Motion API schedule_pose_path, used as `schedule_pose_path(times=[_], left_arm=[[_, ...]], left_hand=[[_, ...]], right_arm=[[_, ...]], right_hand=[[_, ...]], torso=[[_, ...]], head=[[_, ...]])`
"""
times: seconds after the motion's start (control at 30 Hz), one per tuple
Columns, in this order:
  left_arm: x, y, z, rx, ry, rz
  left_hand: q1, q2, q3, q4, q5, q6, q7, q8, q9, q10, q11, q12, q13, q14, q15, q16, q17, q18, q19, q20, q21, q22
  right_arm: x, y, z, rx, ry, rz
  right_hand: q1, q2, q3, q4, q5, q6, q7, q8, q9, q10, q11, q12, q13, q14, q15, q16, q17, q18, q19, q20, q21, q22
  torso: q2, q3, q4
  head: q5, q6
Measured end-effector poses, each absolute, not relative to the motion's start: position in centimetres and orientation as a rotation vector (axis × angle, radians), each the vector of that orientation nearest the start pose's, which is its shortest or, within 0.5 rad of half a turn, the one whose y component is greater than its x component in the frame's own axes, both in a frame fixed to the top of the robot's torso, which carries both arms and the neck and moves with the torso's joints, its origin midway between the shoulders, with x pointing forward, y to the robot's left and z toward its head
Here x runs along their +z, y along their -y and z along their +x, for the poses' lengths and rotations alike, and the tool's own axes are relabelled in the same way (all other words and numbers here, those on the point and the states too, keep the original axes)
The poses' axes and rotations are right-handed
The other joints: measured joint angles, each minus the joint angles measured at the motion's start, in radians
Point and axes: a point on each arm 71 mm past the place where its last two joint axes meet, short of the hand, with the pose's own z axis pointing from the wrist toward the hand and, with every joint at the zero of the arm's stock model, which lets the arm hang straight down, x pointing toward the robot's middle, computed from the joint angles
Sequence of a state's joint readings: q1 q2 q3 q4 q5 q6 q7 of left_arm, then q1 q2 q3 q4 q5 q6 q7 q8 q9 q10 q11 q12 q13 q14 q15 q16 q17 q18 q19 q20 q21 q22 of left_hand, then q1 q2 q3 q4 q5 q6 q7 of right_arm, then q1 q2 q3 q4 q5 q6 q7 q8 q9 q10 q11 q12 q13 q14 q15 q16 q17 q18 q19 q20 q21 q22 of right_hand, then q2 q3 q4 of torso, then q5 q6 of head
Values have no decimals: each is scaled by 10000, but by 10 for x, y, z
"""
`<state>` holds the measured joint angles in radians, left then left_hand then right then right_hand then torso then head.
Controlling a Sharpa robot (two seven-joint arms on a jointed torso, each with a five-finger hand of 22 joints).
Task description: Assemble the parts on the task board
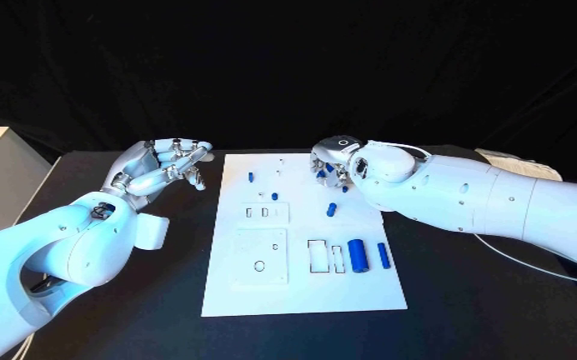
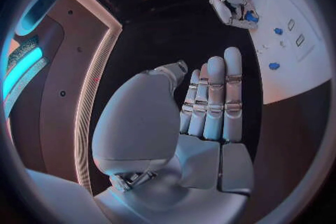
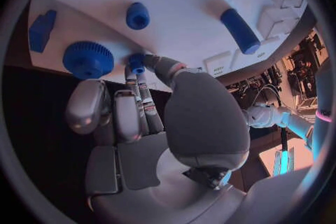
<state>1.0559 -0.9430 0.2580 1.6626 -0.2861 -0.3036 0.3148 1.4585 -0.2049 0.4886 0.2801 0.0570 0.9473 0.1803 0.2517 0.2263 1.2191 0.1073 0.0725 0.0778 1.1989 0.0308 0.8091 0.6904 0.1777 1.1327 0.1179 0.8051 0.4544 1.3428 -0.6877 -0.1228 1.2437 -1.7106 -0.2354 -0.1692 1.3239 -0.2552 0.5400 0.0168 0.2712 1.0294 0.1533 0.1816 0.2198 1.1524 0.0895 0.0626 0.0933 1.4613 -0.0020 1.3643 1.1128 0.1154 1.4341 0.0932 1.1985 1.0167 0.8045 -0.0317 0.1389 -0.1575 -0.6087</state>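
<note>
Right hand (image 1: 334, 160) pinching small blue part (image 3: 136, 61) over task board (image 1: 301, 293) far edge; left hand (image 1: 163, 167) empty, fingers loosely curled, beside board. Several parts loose; assembly looks early.

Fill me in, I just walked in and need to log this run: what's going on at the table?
The robot is assembling small blue parts on the white task board. Its right hand reaches over the board's far edge and pinches a small blue peg at its fingertips, next to a blue gear. The left hand hovers beside the board's left edge, fingers partly curled, holding nothing. Two blue cylinders lie near the board's right edge.
</note>
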Motion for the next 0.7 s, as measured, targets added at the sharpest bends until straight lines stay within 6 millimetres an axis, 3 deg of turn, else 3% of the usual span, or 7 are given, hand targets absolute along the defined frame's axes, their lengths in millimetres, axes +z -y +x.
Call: schedule_pose_path(times=[0.13, 0.23, 0.33, 0.7], left_arm=[[-122, -223, 474, -15864, -13451, -8728], [-122, -223, 474, -15869, -13467, -8726], [-122, -223, 474, -15870, -13482, -8726], [-122, -223, 474, -15853, -13515, -8729]], left_hand=[[0, 0, 0, 0, 0, 0, 0, 0, 0, 0, 0, 0, 0, 0, 0, 0, 0, 1, 0, 0, 0, 0], [0, 0, 0, -1, 0, 0, 0, 0, -1, 0, 0, 0, -1, 0, 0, 0, 0, 0, -1, 0, 0, 1], [0, 0, 28, -29, 0, 0, 0, 0, -1, 0, 0, 0, -1, 0, 0, 0, 0, 1, -36, -35, -1, 22], [0, 0, 28, -29, 0, 0, 0, 0, 14, 0, 0, 0, -2, 1, 0, 50, 15, 0, -73, 2, 111, 74]], right_arm=[[-155, 205, 550, 2763, -15768, -3954], [-154, 204, 549, 2787, -15618, -3957], [-154, 202, 548, 2851, -15420, -3959], [-150, 193, 539, 3150, -14785, -3979]], right_hand=[[45, 45, 198, -33, -35, 73, -4, 7, 65, 161, -20, 33, 1, 0, 0, 59, 0, 1, 36, -36, 39, 69], [95, 95, 522, -63, -351, 135, -61, 61, 138, 326, -36, 22, 26, 0, 0, 98, -1, 1, 62, -62, 158, 204], [246, 130, 796, -163, -394, 250, -70, 157, 227, 435, 71, 40, 101, 54, -55, 147, 37, -107, 109, -109, 310, 396], [414, 222, 1048, -361, -492, 397, -147, 232, 385, 578, 214, 157, 102, 52, -128, 225, 126, -106, 144, -145, 473, 664]], torso=[[50, 7, 7], [80, 12, 12], [103, 19, 19], [162, 21, 30]], head=[[-7, 58], [-12, 97], [-18, 128], [-61, 264]])
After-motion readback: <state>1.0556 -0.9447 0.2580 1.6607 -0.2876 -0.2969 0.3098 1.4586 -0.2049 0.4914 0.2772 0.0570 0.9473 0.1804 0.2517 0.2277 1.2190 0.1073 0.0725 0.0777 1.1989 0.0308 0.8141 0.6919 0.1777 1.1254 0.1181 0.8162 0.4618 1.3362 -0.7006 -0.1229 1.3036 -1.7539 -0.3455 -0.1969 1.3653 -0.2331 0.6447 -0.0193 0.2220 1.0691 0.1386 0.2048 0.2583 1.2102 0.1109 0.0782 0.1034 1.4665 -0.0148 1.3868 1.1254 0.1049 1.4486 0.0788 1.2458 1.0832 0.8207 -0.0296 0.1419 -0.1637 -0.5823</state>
